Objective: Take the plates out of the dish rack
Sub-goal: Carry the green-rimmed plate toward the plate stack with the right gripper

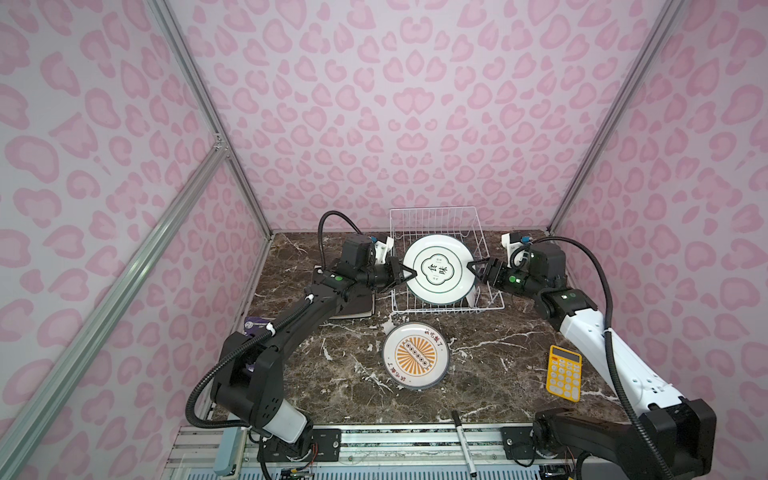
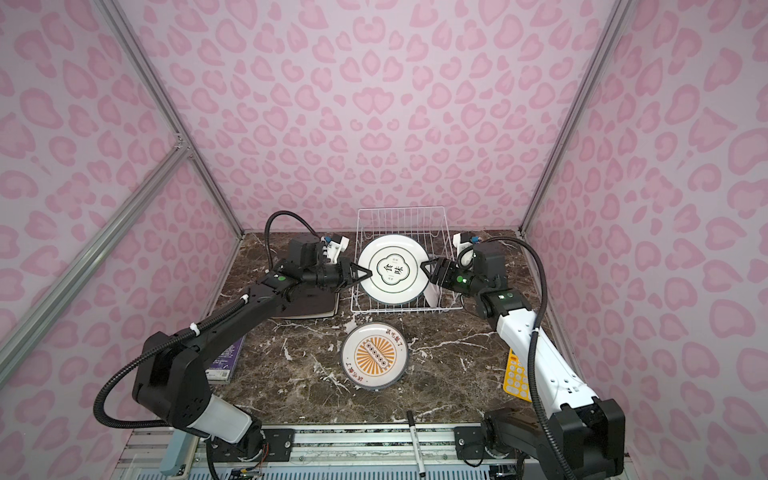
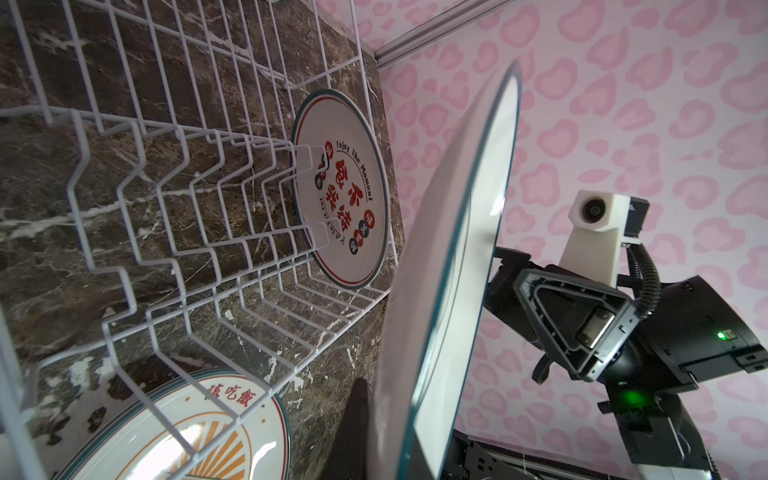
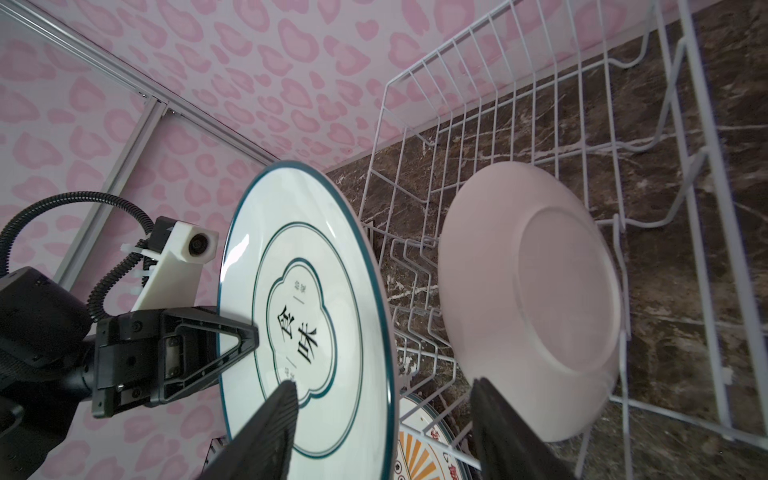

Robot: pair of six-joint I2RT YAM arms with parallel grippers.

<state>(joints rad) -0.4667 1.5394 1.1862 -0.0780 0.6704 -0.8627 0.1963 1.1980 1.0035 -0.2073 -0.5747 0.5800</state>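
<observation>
Tight shut, the left gripper (image 1: pixel 411 273) pinches one edge of the green-rimmed plate (image 1: pixel 439 269). That plate is up in the air over the dish rack (image 1: pixel 432 220), tipped so its printed face looks up and toward the front. At the plate's other edge is the right gripper (image 1: pixel 473 267). Its jaws stand wide apart, one finger in front of the plate's face and one behind, and neither seems to press on it. So the left gripper alone seems to carry the plate. It looks like a pass from one arm to the other, maybe because the left arm can better reach the bare table (image 1: pixel 316 374) beside the rack. A hold on just one edge is wobbly, so the plate could tip or slip if it is moved fast. The red-and-green plate (image 3: pixel 340 187) stands inside the rack at its front right corner, propped between the prongs so it stays up on its edge. The sunburst plate (image 1: pixel 415 356) lies flat and face up on the table just in front of the rack, already out. A yellow calculator (image 1: pixel 563 372) sits farther off, to the rack's front right.
</observation>
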